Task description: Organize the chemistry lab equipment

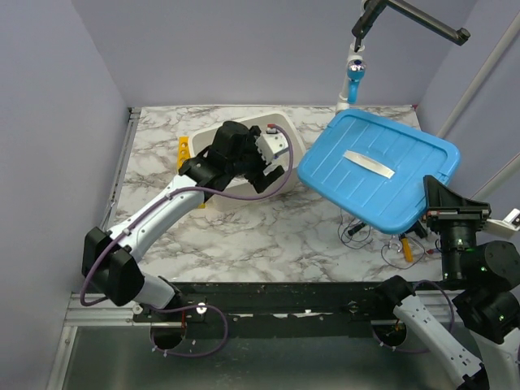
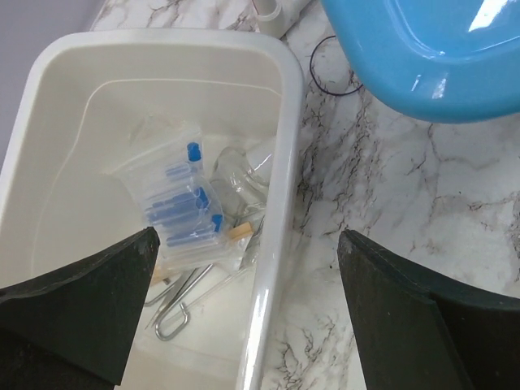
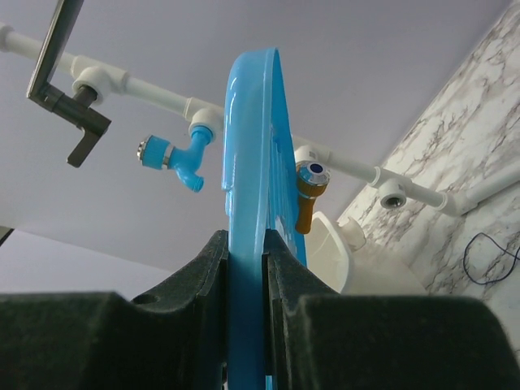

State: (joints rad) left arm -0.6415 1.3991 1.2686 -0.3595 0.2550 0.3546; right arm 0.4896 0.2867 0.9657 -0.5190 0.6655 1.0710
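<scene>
A white bin (image 1: 286, 136) stands at the back left of the marble table. My left gripper (image 1: 262, 154) hovers over it, open and empty, its jaws either side of the bin's front rim. In the bin lie a clear bag with blue contents (image 2: 183, 203), clear glassware (image 2: 240, 171), silver tongs (image 2: 175, 302) and a tan wooden stick (image 2: 240, 231). A yellow rack (image 1: 184, 153) shows left of the bin. My right gripper (image 1: 429, 195) is shut on the edge of a blue lid (image 1: 374, 166), held tilted above the table; the pads clamp the lid's rim (image 3: 246, 268).
Small loose wires (image 1: 357, 231) and an orange piece (image 1: 406, 246) lie under the lid's near edge. A white pipe stand with a blue tap (image 1: 355, 77) rises at the back. A thin black loop (image 2: 329, 69) lies beside the bin. Walls close off the left and back.
</scene>
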